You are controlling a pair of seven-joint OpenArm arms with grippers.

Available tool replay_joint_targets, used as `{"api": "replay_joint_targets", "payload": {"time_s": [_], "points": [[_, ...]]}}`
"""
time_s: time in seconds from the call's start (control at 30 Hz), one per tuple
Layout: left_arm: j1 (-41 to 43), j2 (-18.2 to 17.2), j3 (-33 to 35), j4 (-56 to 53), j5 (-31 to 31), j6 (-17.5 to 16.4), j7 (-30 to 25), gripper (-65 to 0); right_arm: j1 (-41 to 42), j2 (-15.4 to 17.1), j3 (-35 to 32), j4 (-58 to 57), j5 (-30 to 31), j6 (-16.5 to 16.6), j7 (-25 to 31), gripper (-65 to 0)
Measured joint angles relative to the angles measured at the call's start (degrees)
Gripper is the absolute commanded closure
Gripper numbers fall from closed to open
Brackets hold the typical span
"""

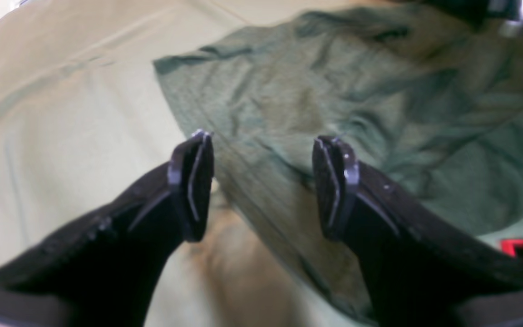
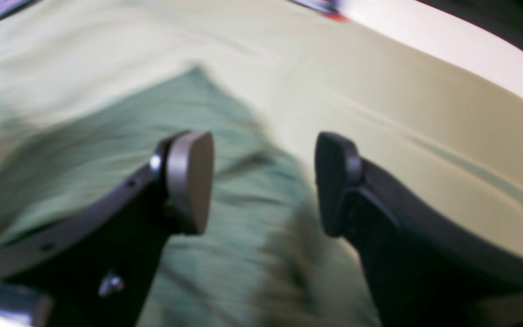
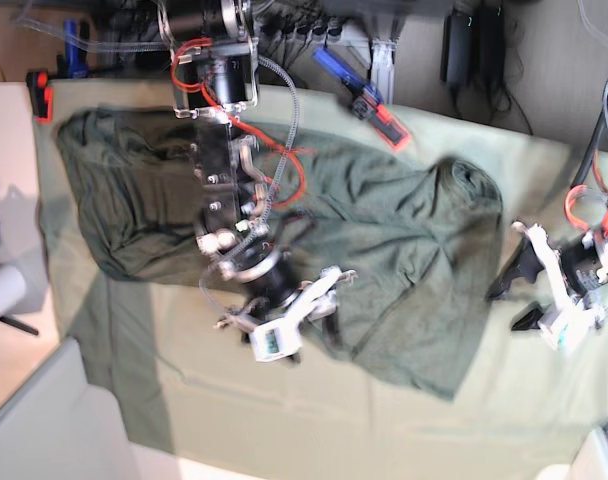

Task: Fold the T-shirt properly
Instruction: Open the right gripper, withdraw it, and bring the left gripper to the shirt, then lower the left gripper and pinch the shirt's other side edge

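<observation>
You're early in the job: the dark olive-green knit T-shirt (image 3: 284,200) lies rumpled and spread across the pale sage cloth sheet (image 3: 234,420), with no neat fold that I can see through the blur. Left gripper (image 1: 261,181) and right gripper (image 2: 263,181) both stand apart, holding nothing

A pale sage-green cloth sheet (image 3: 284,420) covers the table, with a blue-and-red tool (image 3: 362,95) at its far edge.

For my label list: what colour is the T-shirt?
The T-shirt is dark heathered olive-green, clearest in the left wrist view.
</observation>
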Motion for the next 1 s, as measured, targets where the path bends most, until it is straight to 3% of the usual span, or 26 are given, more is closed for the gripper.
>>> {"api": "replay_joint_targets", "payload": {"time_s": [0.17, 0.33, 0.47, 0.73, 1.0], "points": [[-9.3, 3.3, 5.1, -15.1, 3.3, -0.1, -2.2, -38.1, 0.1, 2.0, 12.0, 0.0, 7.7, -0.1, -4.1, -35.6], [-18.0, 4.8, 5.4, -29.8, 4.2, 0.6, -7.6, -38.0, 0.0, 4.7, 18.1, 0.0, 12.6, -0.3, -10.7, -35.6], [-22.2, 5.9, 5.2, -39.6, 7.1, 0.8, -9.8, -38.1, 0.0, 5.0, 19.1, 0.0, 14.3, -0.2, -15.2, -35.6], [-27.8, 12.0, 5.3, -54.7, 9.7, 1.0, -13.2, -38.1, -1.5, 5.1, 19.0, 0.0, 16.1, -0.2, -15.2, -35.6], [-28.6, 13.8, 5.3, -56.6, 11.8, 4.0, -15.5, -38.0, -1.8, 4.8, 19.0, 0.0, 16.9, -0.2, -15.2, -35.6]]}}
